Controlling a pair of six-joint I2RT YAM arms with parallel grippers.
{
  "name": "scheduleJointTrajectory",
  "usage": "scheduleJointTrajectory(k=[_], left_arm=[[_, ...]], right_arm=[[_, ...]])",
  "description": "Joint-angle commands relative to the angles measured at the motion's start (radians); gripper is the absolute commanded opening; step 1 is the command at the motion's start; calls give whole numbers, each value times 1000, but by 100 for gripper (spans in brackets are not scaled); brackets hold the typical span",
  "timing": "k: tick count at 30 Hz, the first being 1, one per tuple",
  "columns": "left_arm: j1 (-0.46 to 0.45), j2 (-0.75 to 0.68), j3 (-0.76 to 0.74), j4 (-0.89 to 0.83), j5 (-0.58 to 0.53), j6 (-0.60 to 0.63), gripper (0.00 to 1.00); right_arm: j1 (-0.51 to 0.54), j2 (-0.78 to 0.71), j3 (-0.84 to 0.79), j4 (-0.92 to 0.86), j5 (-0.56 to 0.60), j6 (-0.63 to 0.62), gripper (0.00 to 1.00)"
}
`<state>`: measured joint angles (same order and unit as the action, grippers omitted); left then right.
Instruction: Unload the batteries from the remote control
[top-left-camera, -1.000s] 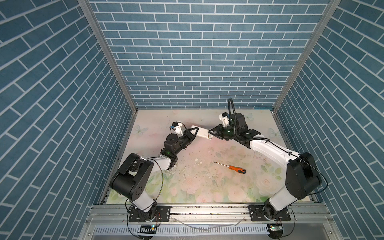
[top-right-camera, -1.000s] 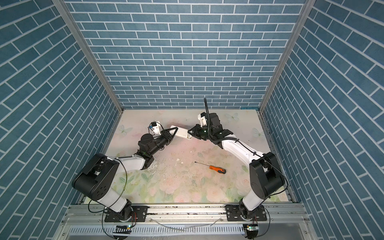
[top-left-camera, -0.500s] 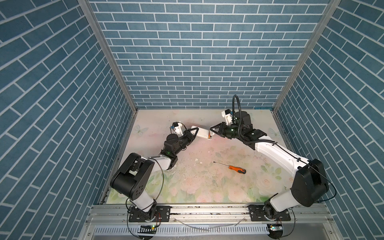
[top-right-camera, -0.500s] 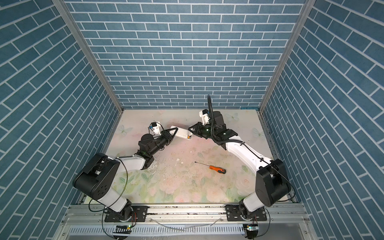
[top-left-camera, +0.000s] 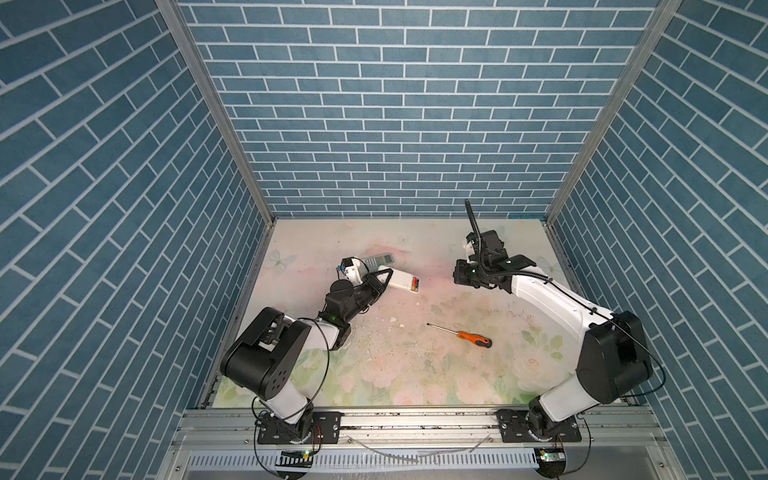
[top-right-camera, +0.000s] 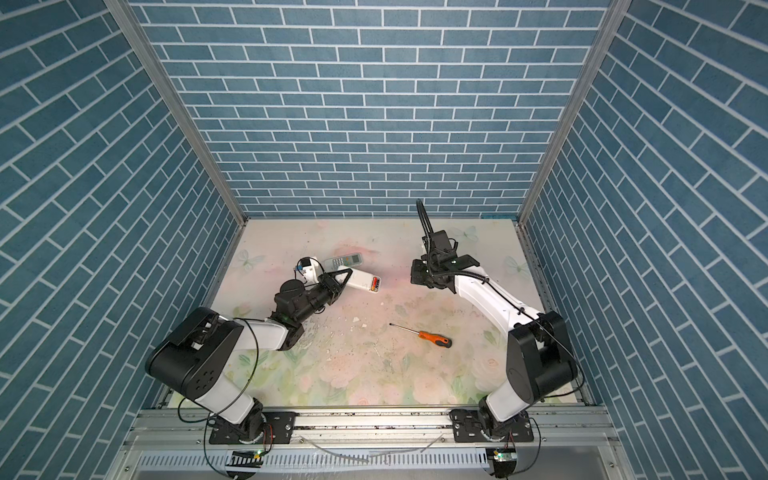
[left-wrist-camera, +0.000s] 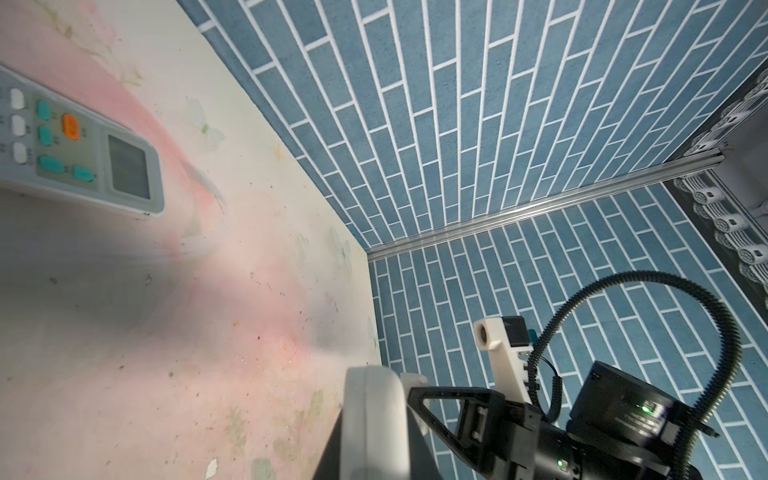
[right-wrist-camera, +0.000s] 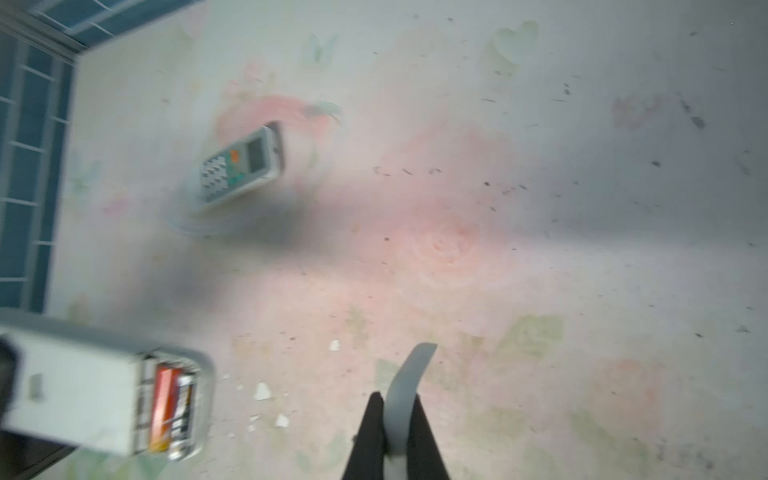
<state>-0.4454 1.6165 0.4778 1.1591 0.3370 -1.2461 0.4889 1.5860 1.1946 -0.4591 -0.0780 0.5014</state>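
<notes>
While my left gripper (top-left-camera: 386, 281) clamps the white remote (top-left-camera: 401, 280), batteries (top-left-camera: 414, 285) exposed at its outer end, my right gripper (right-wrist-camera: 397, 400), well apart, pinches a thin grey cover (right-wrist-camera: 410, 372).

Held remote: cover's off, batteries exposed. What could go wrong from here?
Left gripper holds the remote by one end; prying at the batteries at the far end could lever it loose.
Right gripper is shut on the cover, so it can't pick a battery until it sets that down.
Tilting might spill the batteries.

Orange-handled screwdriver (top-left-camera: 460, 335) on floral table (top-left-camera: 415, 376)
</notes>
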Motion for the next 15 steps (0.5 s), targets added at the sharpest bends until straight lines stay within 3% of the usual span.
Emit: scheduleJointTrajectory(k=[1,9,15], left_arm=[[3,-23,-29,52,3,5,0],[2,-31,-75,61,-1,13,0],[3,-31,-101,76,-11,14,0]], right_arm=[[-1,50,-32,-57,173,-64,1],[11,181,27,-111,310,-95,1],[46,268,83,-129,312,-105,2]])
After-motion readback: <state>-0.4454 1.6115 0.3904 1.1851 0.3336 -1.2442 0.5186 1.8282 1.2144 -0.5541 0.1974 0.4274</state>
